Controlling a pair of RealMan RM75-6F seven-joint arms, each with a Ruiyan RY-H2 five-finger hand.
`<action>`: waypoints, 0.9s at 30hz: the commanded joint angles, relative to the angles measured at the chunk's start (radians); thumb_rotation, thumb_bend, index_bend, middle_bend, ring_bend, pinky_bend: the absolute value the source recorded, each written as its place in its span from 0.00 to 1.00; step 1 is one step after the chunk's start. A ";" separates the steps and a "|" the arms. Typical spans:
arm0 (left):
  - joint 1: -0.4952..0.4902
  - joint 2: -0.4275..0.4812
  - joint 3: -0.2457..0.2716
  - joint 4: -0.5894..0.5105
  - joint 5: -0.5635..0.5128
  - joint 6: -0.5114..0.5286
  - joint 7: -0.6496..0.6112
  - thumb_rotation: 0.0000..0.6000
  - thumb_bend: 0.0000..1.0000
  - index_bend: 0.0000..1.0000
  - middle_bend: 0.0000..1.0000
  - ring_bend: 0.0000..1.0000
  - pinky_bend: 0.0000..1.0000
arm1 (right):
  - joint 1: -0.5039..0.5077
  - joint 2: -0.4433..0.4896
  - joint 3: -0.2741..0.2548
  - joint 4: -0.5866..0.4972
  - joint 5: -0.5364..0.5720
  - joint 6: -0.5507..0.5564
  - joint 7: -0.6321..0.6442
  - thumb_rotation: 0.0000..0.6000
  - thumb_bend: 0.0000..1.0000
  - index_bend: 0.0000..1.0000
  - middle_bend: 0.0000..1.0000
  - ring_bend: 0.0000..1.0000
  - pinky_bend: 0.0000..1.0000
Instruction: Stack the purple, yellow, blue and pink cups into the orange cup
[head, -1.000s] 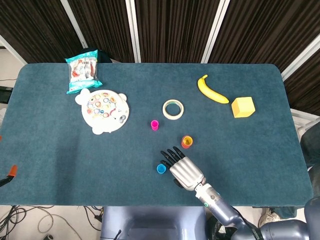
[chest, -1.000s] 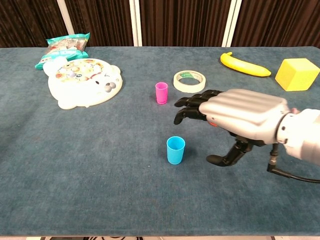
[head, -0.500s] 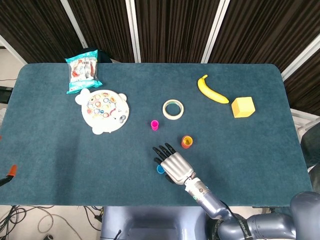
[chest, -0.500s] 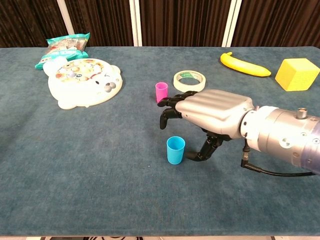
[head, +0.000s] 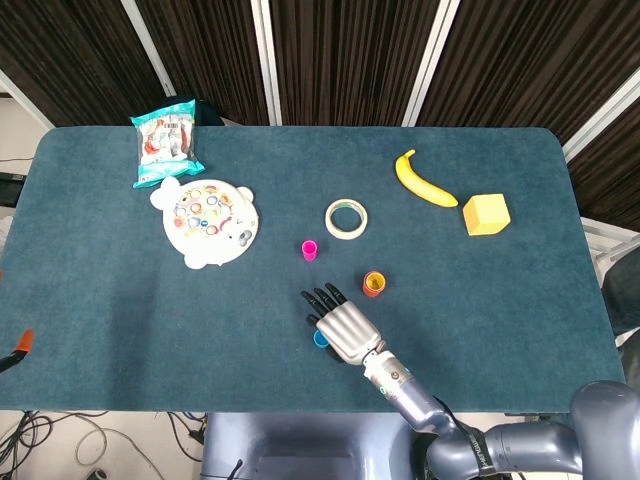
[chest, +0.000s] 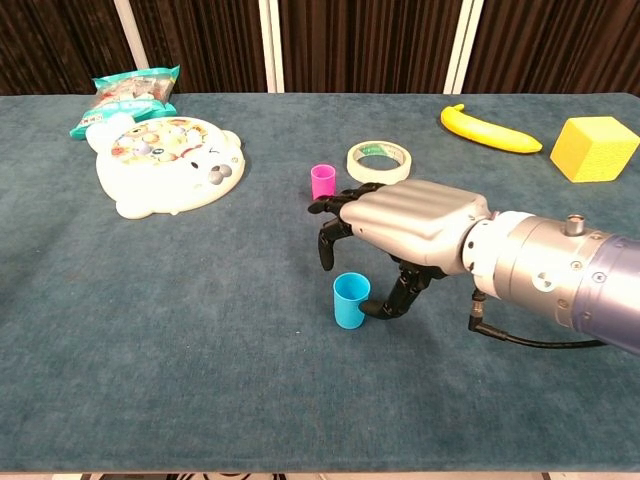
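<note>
Blue cup (chest: 351, 300): small, upright, open mouth up, near the table's front edge, about midway across. In the head view mostly hidden under the right hand (head: 341, 325), only a sliver of blue showing at its left side. Thumb (chest: 398, 296) down beside the cup's right wall, touching or just short of it; cannot tell which. Fingers (chest: 330, 222) curled over above the rim, apart from the thumb, nothing gripped between them.

Pink cup (chest: 323, 181) upright just behind the fingertips, clear of them. Orange cup (head: 373, 283) behind and to the right of the hand, hidden by it in the chest view. Purple and yellow cups not made out.

Against half a second ago: hand shifted slightly left and lower, thumb now closer to the blue cup, fingers nearer over its mouth. Cups unmoved.

Farther out: tape ring (chest: 378, 160) behind the pink cup; banana (chest: 489, 129) and yellow block (chest: 594, 148) toward the back right; bear-shaped toy plate (chest: 165, 163) and snack bag (chest: 128, 95) back left. Bare table (head: 120, 320) to the cup's left and along the front edge. Left hand just visible at the head view's left edge, not in the chest view.
</note>
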 joint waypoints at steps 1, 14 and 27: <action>0.000 0.000 0.001 0.000 0.001 -0.001 0.001 1.00 0.31 0.05 0.05 0.00 0.00 | 0.000 -0.001 0.001 0.001 0.002 -0.001 0.001 1.00 0.41 0.37 0.00 0.01 0.04; 0.000 -0.001 0.001 0.001 0.001 -0.001 0.002 1.00 0.31 0.05 0.05 0.00 0.00 | 0.000 0.000 0.001 0.003 0.005 -0.004 0.008 1.00 0.41 0.43 0.00 0.01 0.05; 0.000 -0.001 0.001 0.001 0.001 0.000 0.002 1.00 0.31 0.05 0.05 0.00 0.00 | -0.001 0.000 0.006 0.002 0.005 -0.001 0.020 1.00 0.44 0.50 0.00 0.02 0.06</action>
